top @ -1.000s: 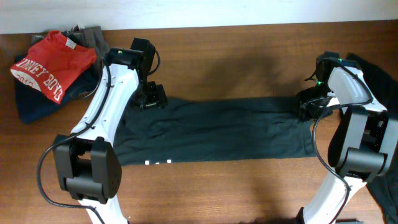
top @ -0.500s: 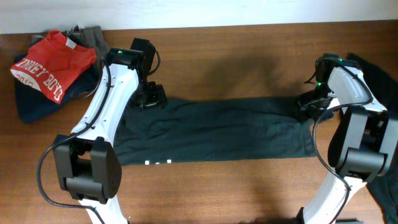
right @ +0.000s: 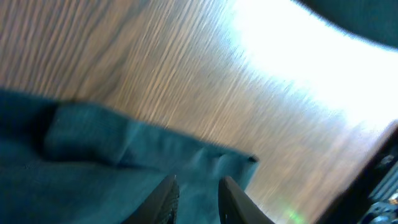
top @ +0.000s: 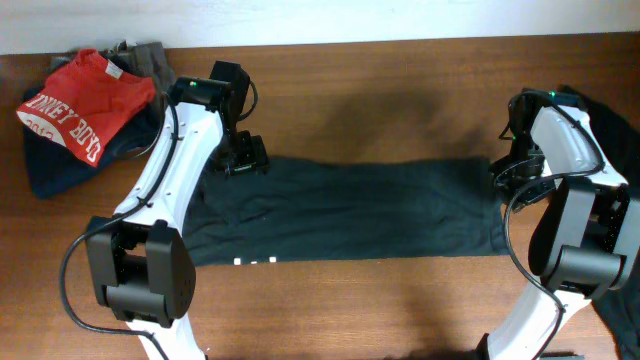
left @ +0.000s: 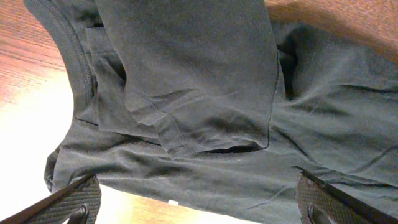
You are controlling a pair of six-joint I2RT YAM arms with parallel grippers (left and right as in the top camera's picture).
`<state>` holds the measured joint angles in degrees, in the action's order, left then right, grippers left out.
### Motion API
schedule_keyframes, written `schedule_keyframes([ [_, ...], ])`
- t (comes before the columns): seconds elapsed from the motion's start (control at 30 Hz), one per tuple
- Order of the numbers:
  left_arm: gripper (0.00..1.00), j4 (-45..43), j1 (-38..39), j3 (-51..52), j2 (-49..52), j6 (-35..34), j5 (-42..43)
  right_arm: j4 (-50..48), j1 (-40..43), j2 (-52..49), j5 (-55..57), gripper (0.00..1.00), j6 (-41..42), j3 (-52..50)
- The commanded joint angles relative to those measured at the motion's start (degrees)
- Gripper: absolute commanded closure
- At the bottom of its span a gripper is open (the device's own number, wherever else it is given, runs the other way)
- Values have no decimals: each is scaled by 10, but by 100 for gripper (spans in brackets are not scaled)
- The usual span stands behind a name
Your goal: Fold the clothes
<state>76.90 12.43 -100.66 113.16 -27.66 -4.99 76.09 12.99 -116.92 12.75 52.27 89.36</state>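
Risk: the hem corner of the shirt (top: 350,210) may be dragged askew if a shallow bite is taken, and the fold would be skewed.
Risk: the loose sleeve may be bunched if it is pressed down carelessly.
Left arm: held over the shirt's collar end; left fingers (left: 74,198) spread wide, nothing held.
Right arm: bent at the shirt's hem end; right fingers (right: 166,198) slightly parted, no cloth seen pinched.
Shirt: laid as a long band on the surface (top: 400,90).
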Motion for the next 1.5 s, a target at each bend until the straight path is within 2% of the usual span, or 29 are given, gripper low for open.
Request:
schedule_keyframes([
  [0.0,1,1,-2,2,4,3,-8,5,3,19,77,61,-3,10],
  [0.07,1,0,-2,2,4,3,-8,15,1,19,62,60,-15,11],
  [0.17,1,0,-2,2,4,3,-8,17,-4,19,-3,55,-103,25],
  [0.3,1,-3,-2,2,4,3,-8,18,-32,19,-179,45,-296,49],
  [0.4,1,-4,-2,2,4,4,-8,17,-64,19,-293,30,-388,51],
  [0.43,1,-4,-2,2,4,7,-9,17,-82,19,-322,19,-408,51],
  [0.5,1,-4,-2,2,4,16,-11,12,-122,19,-336,7,-435,50],
  [0.57,1,-9,-2,2,4,16,-30,1,-162,19,-330,2,-467,50],
  [0.77,1,-15,-46,2,4,-2,-38,-51,-299,19,-120,1,-489,39],
  [0.97,1,-13,-103,2,4,-1,-27,-86,-383,17,-41,1,-489,27],
  [1.27,1,-12,-111,2,4,-1,-28,-123,-479,-16,13,0,-493,27],
  [1.47,1,-12,-111,2,4,-1,-28,-133,-483,-28,12,12,-493,26],
])
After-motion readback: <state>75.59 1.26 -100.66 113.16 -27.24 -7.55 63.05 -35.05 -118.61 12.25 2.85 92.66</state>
